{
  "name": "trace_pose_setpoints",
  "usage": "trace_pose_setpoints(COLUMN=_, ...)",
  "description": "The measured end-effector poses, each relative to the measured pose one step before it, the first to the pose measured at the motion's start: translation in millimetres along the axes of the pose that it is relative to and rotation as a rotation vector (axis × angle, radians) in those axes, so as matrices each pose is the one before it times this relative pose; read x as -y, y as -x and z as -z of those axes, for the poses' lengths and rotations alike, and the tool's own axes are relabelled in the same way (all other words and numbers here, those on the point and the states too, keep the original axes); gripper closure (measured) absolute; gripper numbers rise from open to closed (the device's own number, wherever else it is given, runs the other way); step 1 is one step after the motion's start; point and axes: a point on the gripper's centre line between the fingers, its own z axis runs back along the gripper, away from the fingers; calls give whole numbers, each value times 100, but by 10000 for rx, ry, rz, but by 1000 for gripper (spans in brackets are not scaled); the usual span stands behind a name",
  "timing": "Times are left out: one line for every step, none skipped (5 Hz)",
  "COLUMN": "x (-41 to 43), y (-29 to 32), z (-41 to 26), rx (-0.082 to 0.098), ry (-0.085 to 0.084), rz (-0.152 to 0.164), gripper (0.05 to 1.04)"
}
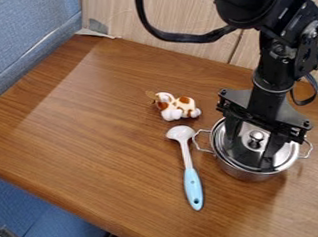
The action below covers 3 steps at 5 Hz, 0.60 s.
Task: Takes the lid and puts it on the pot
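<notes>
The gripper [253, 149] hung over the pot [248, 175], its fingers spread around the knob [256, 135]. The lid [282, 155] lay on the pot (a spoon [188, 161] and a toy animal [179, 107] rested nearby).

Light: bright, soft, indoor-daylight look | direction: cannot tell | shadows: darker strip on table [109, 143] beside blue padded panel [24, 42], soft dark patch on the wood below pot [243, 172] | glare: small white highlights and dark reflections on lid [284, 156], pale sheen across wood | wooden wall [183, 14]: evenly lit
</notes>
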Motion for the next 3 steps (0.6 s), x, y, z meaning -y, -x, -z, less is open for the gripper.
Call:
trace_pose_setpoints(x=52, y=21, z=-139, rx=-48, ry=-2, rz=18, gripper=69)
trace_pose_setpoints(x=-87, y=-484, z=-1001, rx=206, ry=15, rz=-10, gripper=75)
trace_pose_setpoints(x=-196, y=-676, z=-2270, rx=585, ry=103, rz=-44, gripper=80)
